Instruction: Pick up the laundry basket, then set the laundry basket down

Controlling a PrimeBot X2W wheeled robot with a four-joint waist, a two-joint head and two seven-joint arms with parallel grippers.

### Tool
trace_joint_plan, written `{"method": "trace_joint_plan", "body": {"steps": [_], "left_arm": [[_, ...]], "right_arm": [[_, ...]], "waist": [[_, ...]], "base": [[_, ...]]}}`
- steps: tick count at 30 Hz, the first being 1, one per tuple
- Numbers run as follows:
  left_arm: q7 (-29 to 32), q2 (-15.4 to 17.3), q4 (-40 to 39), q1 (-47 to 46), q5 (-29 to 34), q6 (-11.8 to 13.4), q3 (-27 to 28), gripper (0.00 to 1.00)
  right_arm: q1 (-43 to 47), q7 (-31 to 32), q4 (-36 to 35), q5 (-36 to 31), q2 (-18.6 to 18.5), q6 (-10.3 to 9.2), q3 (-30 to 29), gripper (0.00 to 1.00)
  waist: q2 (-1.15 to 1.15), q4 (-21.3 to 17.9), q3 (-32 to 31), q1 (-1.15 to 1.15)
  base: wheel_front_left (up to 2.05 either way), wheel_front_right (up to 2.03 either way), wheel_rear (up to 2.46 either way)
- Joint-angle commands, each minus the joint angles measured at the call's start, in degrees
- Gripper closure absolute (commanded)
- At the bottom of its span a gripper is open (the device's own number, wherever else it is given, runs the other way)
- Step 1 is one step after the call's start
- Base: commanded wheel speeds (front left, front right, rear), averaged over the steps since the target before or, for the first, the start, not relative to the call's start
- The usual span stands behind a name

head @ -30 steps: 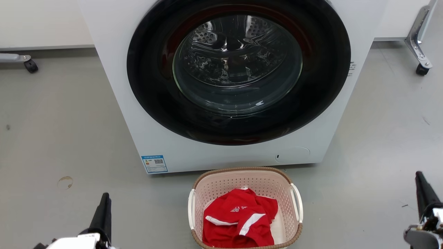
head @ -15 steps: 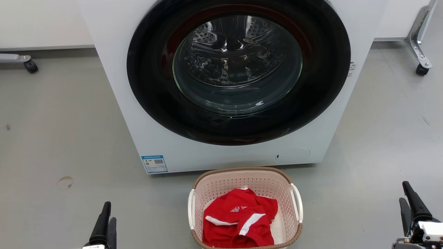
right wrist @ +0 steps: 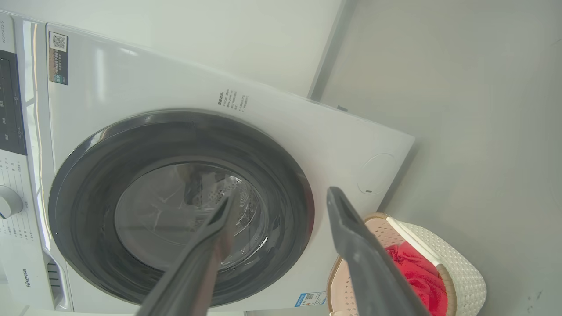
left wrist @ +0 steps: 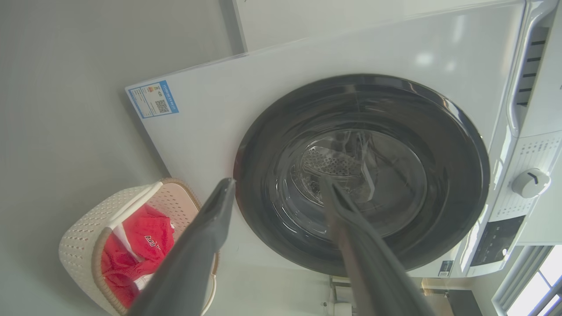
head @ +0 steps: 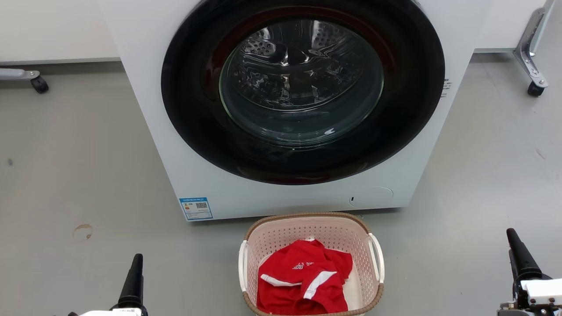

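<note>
Pink plastic laundry basket (head: 307, 229), bottom centre, long axis running across the frame, parallel to the washer (head: 145, 109) front, lies seemingly midway between left gripper (left wrist: 277, 182) and right gripper (right wrist: 281, 195), both splayed, empty.

- White front-load washer (head: 145, 109), round dark door (head: 303, 87) shut; blue label (head: 196, 208) at a lower corner.
- Red garment (head: 303, 281), white stripes, crumpled.
- Grey floor (head: 66, 175); round stain (head: 82, 231).

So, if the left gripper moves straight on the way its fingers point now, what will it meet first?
Most likely the washing machine's glass door: in the left wrist view the left gripper aims at it. The laundry basket lies off that line. Depth is unclear.
</note>
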Motion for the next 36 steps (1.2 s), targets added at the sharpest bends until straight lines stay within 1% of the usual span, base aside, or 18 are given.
{"method": "trace_joint_plan", "body": {"steps": [1, 17, 29, 36], "left_arm": [[-0.55, 0.93, -1.95, -1.01, 2.08, 0.55, 0.0, 0.0], [-3.26, 2.81, -3.33, -0.52, 17.01, 4.01, -3.38, 0.0], [-5.04, 3.81, -4.47, -0.05, 24.01, 5.13, -5.05, 0.0], [-4.1, 4.4, -5.24, 0.01, 27.0, 5.59, -6.14, 0.0]], "right_arm": [[-3.29, -0.91, -0.94, -1.89, -2.0, 0.09, 0.55, 0.0], [-4.32, -3.66, 0.6, -17.92, -2.01, 0.14, 1.62, 0.0], [-4.69, -5.09, 0.4, -25.77, -2.32, 0.17, 3.32, 0.0], [-5.05, -5.11, -0.36, -29.36, -3.22, 0.19, 4.73, 0.0]], "waist": [[0.0, -0.01, -0.01, -0.01], [0.0, 0.07, -0.12, -0.01], [0.0, 0.18, -0.36, -0.01], [0.0, 0.32, -0.55, -0.01]], "base": [[0.0, 0.0, 0.0], [0.0, 0.0, 0.0], [0.0, 0.0, 0.0], [0.0, 0.0, 0.0]]}}
